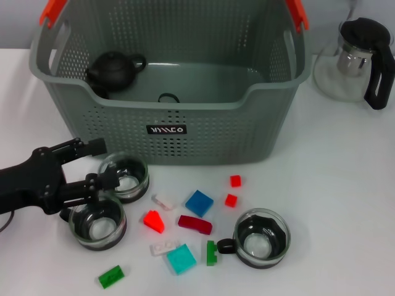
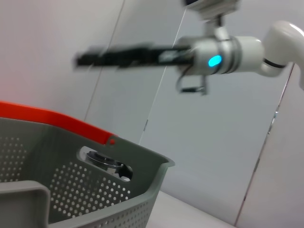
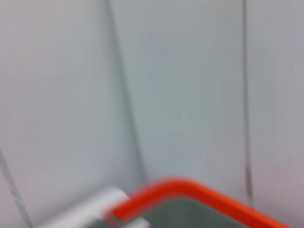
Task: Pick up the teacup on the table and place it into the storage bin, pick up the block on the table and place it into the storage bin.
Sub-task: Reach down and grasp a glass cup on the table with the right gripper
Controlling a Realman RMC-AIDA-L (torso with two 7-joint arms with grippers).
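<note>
While its jaws gape, the left gripper [image 1: 102, 165] hovers above a teacup [image 1: 125, 177].

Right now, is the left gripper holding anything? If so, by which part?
Nothing is held yet. The left gripper is open, its fingers in the air above a glass teacup on the table. The right gripper isn't visible in the head view.

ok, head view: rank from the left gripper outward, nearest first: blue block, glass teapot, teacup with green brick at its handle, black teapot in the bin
Left gripper is in the air on the robot's left, above two teacups.
1. Blue block, centre of the table.
2. Black teapot, back left inside the storage bin; close to the blue block, hard to call.
3. Teacup with green brick, front right.
4. Glass teapot, far right corner.
</note>
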